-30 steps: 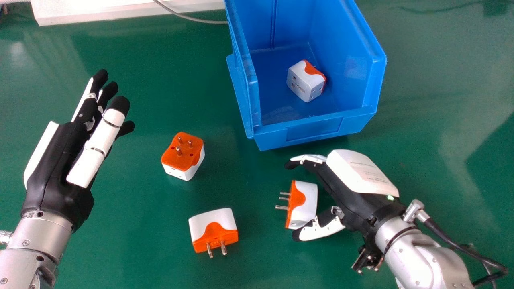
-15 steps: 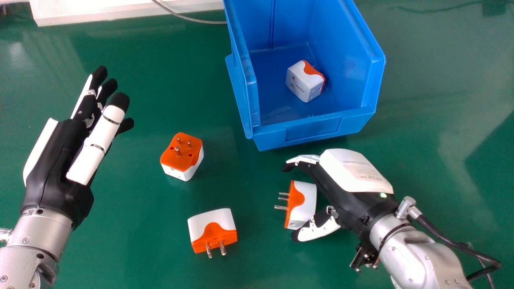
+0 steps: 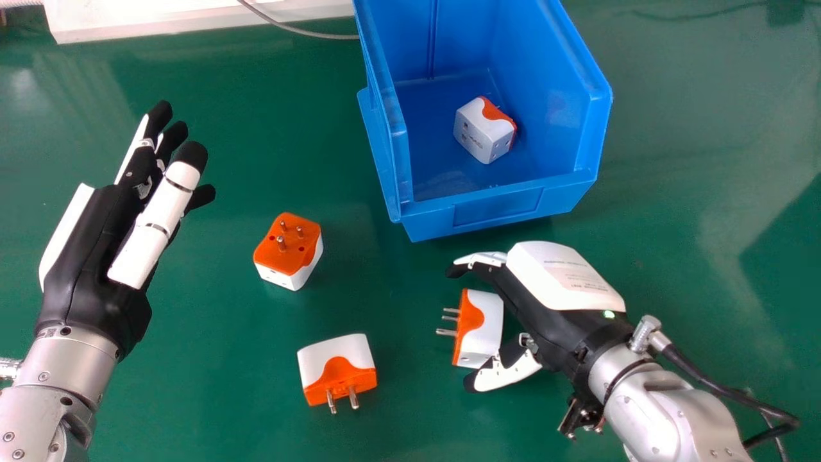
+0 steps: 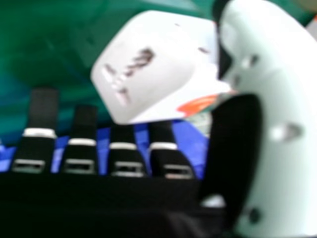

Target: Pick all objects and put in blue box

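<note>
"Adapter (image 3: 288, 258) number one sits just right of the left hand (image 3: 83, 269), its metal pins (image 3: 281, 243) pointing up. How would that handle, do you think?"

"Light and stiff, I'd guess. Hard plastic, a boxy block with bevelled edges. I'd take it by the smooth white sides, clear of the pins. And that left hand is idle, its fingers straight and apart, nothing in it."

"Next along, a second adapter (image 3: 333, 353) lies well left of the right hand (image 3: 542, 314), pins toward the robot."

"Same shell, probably a bit slick under the fingers. Then there's the third adapter (image 3: 484, 328), on its side between the right hand's thumb and fingers, pins facing away from the palm."

"Has it got hold of it?"

"Not clamped, no. The fingers are loosely bent and well apart from the thumb, and the thumb's tip is right by the near end. Whether it touches, I can't tell. I'd squeeze across the two ends; it shouldn't crush, though it could pivot if pinched off-centre."

"Straight ahead of that hand is the box (image 3: 497, 208), smooth moulded plastic with a low front wall."

"With a fourth adapter (image 3: 478, 133) on its floor, white and orange like the rest. So three are still to go in from the glossy green table (image 3: 224, 385)."
</note>
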{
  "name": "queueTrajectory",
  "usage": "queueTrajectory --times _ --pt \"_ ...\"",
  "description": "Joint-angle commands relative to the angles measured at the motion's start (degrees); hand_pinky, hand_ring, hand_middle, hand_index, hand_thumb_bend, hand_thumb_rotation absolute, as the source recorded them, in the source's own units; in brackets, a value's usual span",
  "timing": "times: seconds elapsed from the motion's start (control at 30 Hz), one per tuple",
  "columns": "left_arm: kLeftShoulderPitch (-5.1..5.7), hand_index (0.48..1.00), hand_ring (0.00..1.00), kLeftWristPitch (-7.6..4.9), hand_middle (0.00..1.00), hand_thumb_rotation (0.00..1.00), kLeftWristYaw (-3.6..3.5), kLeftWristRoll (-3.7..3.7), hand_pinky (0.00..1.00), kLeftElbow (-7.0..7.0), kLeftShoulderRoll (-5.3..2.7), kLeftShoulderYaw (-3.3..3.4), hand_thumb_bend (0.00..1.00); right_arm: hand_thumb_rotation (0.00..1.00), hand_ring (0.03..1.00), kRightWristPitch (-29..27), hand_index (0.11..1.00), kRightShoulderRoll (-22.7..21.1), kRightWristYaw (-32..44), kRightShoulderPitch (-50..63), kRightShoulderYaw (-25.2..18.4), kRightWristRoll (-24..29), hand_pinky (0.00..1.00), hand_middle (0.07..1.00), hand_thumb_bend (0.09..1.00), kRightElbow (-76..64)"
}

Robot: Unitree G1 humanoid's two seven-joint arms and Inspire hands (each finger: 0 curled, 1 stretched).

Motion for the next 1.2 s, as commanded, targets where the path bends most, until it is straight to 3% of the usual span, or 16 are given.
queueTrajectory --times 0.0,0.53,0.93,1.17 --pt "-0.89 0.998 0.96 -0.08 0.99 0.76 0.27 -0.01 0.88 -1.46 0.85 0.24 0.47 0.02 0.828 -0.11 0.795 0.79 1.24 1.05 1.81 0.41 0.68 0.853 0.509 0.89" --pt "-0.66 0.998 0.96 1.67 0.99 0.76 0.97 0.15 0.88 -3.46 0.87 0.10 0.47 0.00 0.754 0.46 0.758 1.51 -1.33 0.64 3.13 -1.08 0.61 0.816 0.502 3.22" --pt "-0.60 0.999 0.96 2.75 1.00 0.77 1.33 0.19 0.89 -4.89 0.79 -0.03 0.47 0.05 0.611 0.53 0.567 1.63 -9.04 -2.10 6.52 -8.83 0.52 0.645 0.502 9.45" --pt "-0.79 1.000 0.96 2.88 1.00 0.77 1.27 0.29 0.89 -4.81 0.87 -0.05 0.48 0.02 0.520 -3.63 0.531 -1.53 -10.17 -5.19 8.99 -11.55 0.44 0.567 0.507 11.93"
